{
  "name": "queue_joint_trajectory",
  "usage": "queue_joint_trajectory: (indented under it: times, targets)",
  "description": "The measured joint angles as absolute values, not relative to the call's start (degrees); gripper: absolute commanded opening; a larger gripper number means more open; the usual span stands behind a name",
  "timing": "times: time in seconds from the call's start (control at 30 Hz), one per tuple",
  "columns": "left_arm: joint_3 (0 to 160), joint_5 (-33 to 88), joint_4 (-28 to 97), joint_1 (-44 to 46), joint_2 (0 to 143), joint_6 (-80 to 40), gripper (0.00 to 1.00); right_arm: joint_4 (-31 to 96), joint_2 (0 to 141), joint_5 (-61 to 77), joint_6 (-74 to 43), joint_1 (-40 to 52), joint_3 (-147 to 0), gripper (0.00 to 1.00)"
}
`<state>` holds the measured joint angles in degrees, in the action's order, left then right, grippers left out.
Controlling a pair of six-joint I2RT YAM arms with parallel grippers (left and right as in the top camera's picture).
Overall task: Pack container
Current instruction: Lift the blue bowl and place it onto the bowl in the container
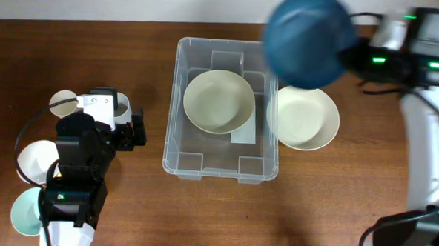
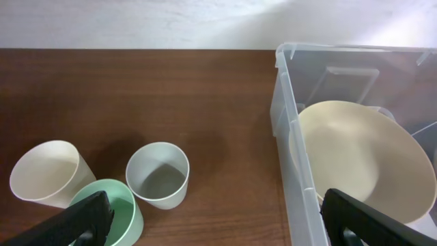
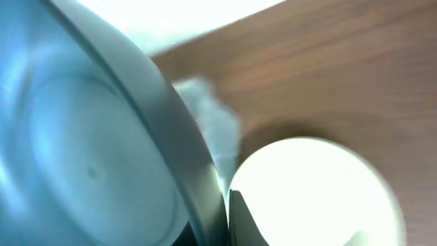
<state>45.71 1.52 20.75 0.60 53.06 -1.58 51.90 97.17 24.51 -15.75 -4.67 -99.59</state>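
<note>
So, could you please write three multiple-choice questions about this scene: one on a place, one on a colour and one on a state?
1. Where is the pale bowl that is not in the container?
A. On the table, to the container's right
B. Inside the container
C. Held up in the air

2. What colour is the bowl in the right gripper?
A. Green
B. Blue
C. Red

3. How is the left gripper?
A. Shut on a bowl
B. Shut on nothing
C. Open, holding nothing

Answers:
1 A: it lies just outside the container's right wall.
2 B: the right gripper holds the blue bowl by its rim, above the table.
3 C: its fingers stand wide apart with nothing between them.
</note>
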Motion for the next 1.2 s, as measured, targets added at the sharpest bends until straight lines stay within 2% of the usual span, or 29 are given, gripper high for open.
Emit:
queue_joint_trajectory:
  times: [0.17,0.33,0.9,0.93,0.97,1.0,1.03,1.07,1.2]
  targets:
    - [45.7,1.5,20.8,0.6,53.1,-1.6,1.0,52.1,98.7,14.7,-14.5,10.2,-99.5,0.04]
    - [45.7,1.5,20.8,0.6,53.1,-1.6,1.0,51.0,100.5,7.6,-14.2,18.3,-99.5,0.04]
    - [45.7,1.5,21.3,0.6,53.1,-1.6,1.0,46.7,112.6,2.8,-14.8,20.4,-99.5,0.04]
    - [45.7,1.5,21.7,0.6,53.1,-1.6,1.0,46.7,113.4,2.8,-14.8,20.4,-99.5,0.07]
    - [45.7,1.5,22.1,0.6,53.1,-1.6,1.0,46.7,114.1,2.8,-15.0,20.4,-99.5,0.16]
    - [45.7,1.5,22.3,0.6,53.1,-1.6,1.0,46.6,114.8,2.8,-14.8,20.4,-99.5,0.19]
    - [45.7,1.5,22.3,0.6,53.1,-1.6,1.0,46.6,114.9,2.8,-15.1,20.4,-99.5,0.25]
    - [45.7,1.5,22.4,0.6,53.1,-1.6,1.0,46.6,115.0,2.7,-14.9,20.4,-99.5,0.37]
    - [45.7,1.5,22.5,0.6,53.1,-1.6,1.0,46.8,115.0,2.3,-14.7,20.4,-99.7,0.44]
